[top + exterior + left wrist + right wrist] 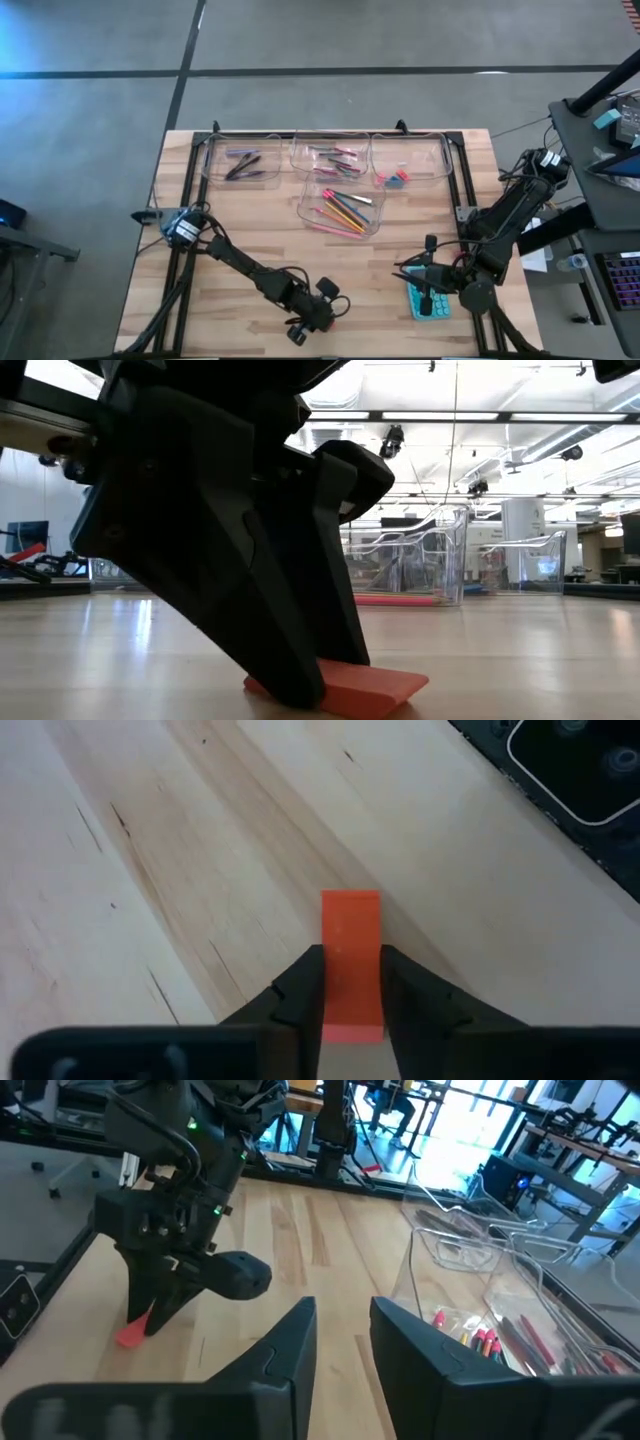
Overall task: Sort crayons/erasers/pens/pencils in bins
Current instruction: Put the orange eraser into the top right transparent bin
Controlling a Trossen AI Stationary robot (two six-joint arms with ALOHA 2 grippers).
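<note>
Red-orange eraser (350, 960) pinched between the dark fingers (293, 995) of the left gripper (350, 995), flat on the bare wood near the table's (250, 240) front edge, well apart from the bins (340, 208). Pressed on both long sides, about mid-length. Likely light, slightly soft and grippy rather than slick, so a modest squeeze across the narrow width should do; wedge-shaped end visible in the low view, best avoided. Farther out, right gripper (340, 1342) hovering empty, fingers narrowly apart, above the teal calculator (428, 301). Beyond, erasers already sorted in the far-right bin (410, 160).
</note>
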